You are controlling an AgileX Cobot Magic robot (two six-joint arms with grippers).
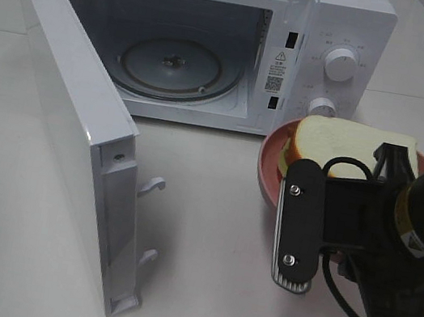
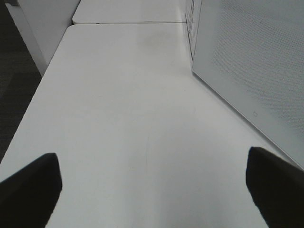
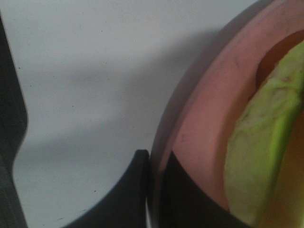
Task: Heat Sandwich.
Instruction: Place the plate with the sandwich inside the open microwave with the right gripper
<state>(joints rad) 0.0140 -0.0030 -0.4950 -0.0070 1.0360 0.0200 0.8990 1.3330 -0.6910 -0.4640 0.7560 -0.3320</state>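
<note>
One thin pinch — the right gripper (image 3: pixel 154 190) clamped on the pink plate (image 3: pixel 199 118) rim — meant any tilt could have slid the sandwich (image 1: pixel 345 149) off.

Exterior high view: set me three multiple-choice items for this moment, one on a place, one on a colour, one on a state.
1. Where is the sandwich?
A. On the plate, in front of the microwave.
B. Inside the microwave.
C. On top of the microwave.

2. What colour is the plate?
A. Blue.
B. Pink.
C. White.

3. How is the microwave door?
A. Shut.
B. Open by a crack.
C. Swung wide open.

Answers:
1 A, the bread lies on the plate below the dials.
2 B, the bare rim is pink.
3 C, the turntable inside shows fully.
</note>
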